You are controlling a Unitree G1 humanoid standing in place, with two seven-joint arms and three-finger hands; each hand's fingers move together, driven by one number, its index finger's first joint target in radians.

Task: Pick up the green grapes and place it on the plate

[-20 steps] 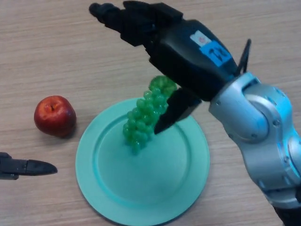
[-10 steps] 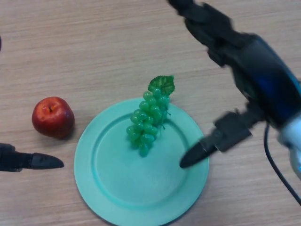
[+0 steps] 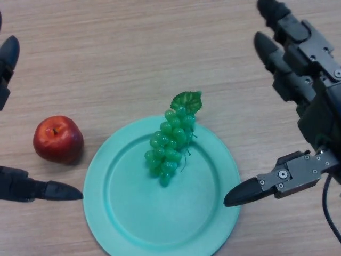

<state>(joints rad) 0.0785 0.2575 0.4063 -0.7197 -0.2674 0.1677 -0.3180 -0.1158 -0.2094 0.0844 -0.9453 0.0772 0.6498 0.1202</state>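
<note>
Inspecting the table, I found the green grapes (image 3: pixel 170 140) lying on the teal plate (image 3: pixel 128 213), my right hand (image 3: pixel 306 101) off its right edge, fingers spread and empty, my left hand (image 3: pixel 24 188) open near the red apple (image 3: pixel 57 140).

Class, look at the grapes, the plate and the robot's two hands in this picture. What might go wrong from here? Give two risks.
1. The grapes lie near the plate's far rim, with the leaf overhanging it; a knock might roll them off.
2. The open right hand's thumb hangs well above the plate's right edge and might nudge the plate if the hand comes down.
The left hand sits at the left edge beside the apple.
</note>
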